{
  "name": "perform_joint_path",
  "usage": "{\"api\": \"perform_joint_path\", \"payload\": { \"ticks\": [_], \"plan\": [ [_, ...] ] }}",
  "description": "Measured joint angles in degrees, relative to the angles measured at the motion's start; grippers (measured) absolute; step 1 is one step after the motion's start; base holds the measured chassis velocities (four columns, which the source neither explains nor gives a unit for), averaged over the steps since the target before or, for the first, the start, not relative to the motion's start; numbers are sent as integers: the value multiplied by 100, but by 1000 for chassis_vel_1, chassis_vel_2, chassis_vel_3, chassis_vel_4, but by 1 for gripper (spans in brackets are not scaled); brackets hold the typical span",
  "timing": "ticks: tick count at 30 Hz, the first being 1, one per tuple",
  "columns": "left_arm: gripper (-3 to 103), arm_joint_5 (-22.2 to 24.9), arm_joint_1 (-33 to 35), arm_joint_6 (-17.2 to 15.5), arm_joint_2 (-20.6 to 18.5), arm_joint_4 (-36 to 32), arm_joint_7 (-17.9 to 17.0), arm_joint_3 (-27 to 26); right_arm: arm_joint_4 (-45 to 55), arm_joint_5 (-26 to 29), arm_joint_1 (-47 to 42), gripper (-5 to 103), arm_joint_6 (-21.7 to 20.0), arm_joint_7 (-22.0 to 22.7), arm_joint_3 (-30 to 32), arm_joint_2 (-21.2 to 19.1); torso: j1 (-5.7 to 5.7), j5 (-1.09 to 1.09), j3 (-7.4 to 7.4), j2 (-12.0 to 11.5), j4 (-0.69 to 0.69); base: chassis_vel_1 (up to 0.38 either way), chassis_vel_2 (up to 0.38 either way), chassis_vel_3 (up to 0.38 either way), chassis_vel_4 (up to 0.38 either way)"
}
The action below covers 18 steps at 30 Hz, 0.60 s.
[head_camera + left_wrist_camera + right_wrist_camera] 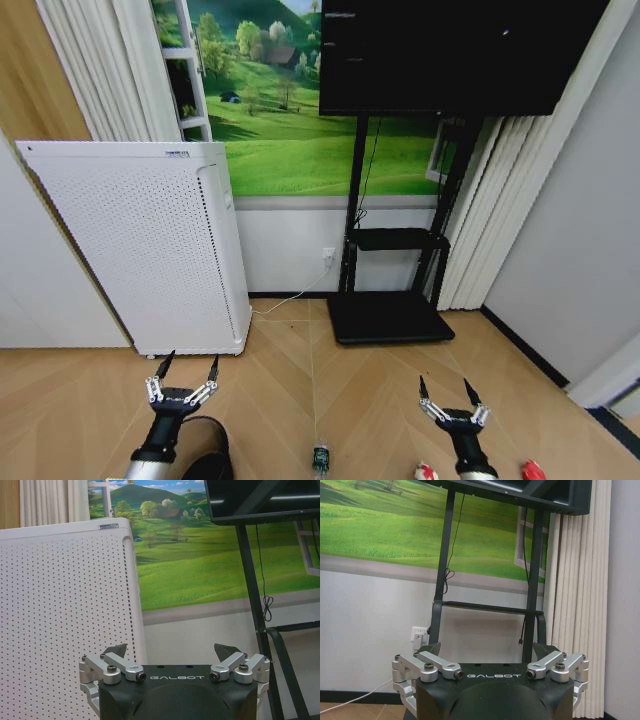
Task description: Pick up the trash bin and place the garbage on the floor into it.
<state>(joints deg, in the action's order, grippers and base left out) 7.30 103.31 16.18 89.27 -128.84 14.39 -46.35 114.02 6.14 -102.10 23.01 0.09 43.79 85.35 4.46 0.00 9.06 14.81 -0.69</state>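
From my head view, the trash bin [205,462] sits at the bottom left of the frame, just under my left tool [183,383] — a dark round rim and little more, cut off by the edge. I judge it light and springy wire, so the rim is the place to pinch. On the floor [300,370] the garbage lies along the bottom edge: a clear bottle [321,461] at centre, likely light and slippery; a red-and-white wrapper [427,472] beside my right tool [452,405], soft and crushable; a small red piece [533,469] further right.

In the left wrist view my left tool [171,652] stands spread apart, empty, facing a white perforated appliance [65,610].

In the right wrist view my right tool [488,651] is likewise apart and empty, facing a black stand [442,580].
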Motion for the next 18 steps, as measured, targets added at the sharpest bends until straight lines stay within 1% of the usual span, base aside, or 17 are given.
{"api": "perform_joint_path", "payload": {
  "ticks": [3,4,7,11,12,13,14,16,18],
  "plan": [
    [96,-2,0,1,9,12,0,3,-29,-1,2,100,0,12,3,1,-22,0,-64,-86,0,0,0,0,0],
    [96,-2,0,1,9,12,0,3,-29,-1,2,100,0,12,3,1,-22,0,-64,-86,0,0,0,0,0],
    [96,-12,-7,1,9,22,0,9,-55,-29,23,100,0,99,9,-3,-48,0,-138,-187,0,0,0,0,0],
    [96,-2,-28,10,8,38,0,8,-63,-39,24,100,0,106,13,-5,-70,0,-185,-255,0,0,0,0,0],
    [98,14,-36,12,8,40,1,5,-67,-46,24,100,0,106,13,-5,-76,0,-209,-286,0,0,0,0,0],
    [95,26,-41,11,6,40,1,2,-70,-50,24,100,0,104,14,-5,-83,0,-230,-313,0,0,0,0,0],
    [95,26,-41,11,6,40,1,2,-70,-50,24,100,0,104,14,-5,-83,0,-230,-313,0,0,0,0,0],
    [93,38,-57,12,3,46,1,-1,-72,-57,31,100,-1,101,10,-7,-95,0,-294,-390,0,0,0,0,0],
    [93,40,-61,12,3,49,0,-2,-72,-58,36,100,-1,100,7,-7,-99,0,-316,-416,0,0,0,0,0]
  ]
}}
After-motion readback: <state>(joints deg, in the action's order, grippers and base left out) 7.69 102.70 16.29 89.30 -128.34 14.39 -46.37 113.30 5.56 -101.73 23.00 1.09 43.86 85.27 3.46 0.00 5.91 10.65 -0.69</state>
